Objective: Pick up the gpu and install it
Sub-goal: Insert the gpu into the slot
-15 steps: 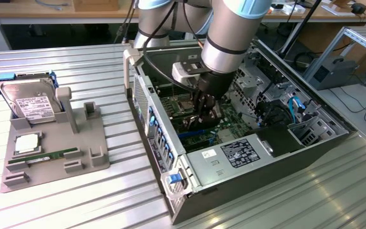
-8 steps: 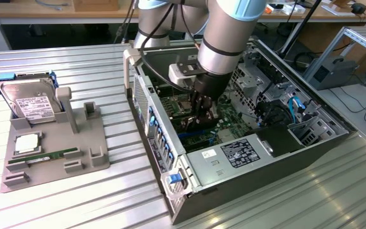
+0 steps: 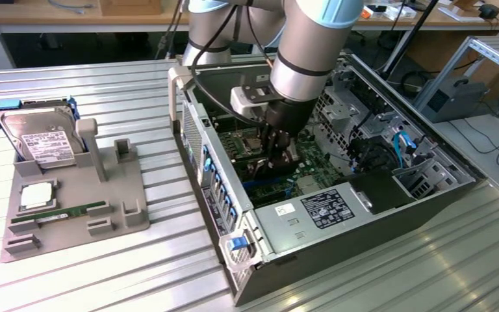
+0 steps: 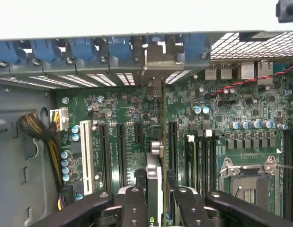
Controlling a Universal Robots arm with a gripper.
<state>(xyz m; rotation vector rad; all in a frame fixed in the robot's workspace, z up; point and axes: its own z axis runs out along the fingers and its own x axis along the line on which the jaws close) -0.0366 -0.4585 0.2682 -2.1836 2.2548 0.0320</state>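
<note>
**Open tower and parts tray on a ribbed counter**

A ribbed metal counter (image 3: 102,273) carries an open computer case (image 3: 336,260) lying on its side, with a labelled power supply (image 3: 326,209) at its near end. Toward the exterior view's left sits a grey parts tray (image 3: 132,224) holding a hard drive (image 3: 43,140), a square processor chip (image 3: 38,195) and a green RAM stick (image 3: 67,213). Inside the case, the green motherboard (image 4: 137,101) shows an empty CPU socket (image 4: 250,182), a white slot (image 4: 85,156), a braided cable bundle (image 4: 39,132) and blue clips (image 4: 80,49) along the rear wall.

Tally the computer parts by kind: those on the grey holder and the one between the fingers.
hard drive: 1
CPU: 1
RAM stick: 1
gpu, gripped between the fingers: 1
Total: 4
</note>
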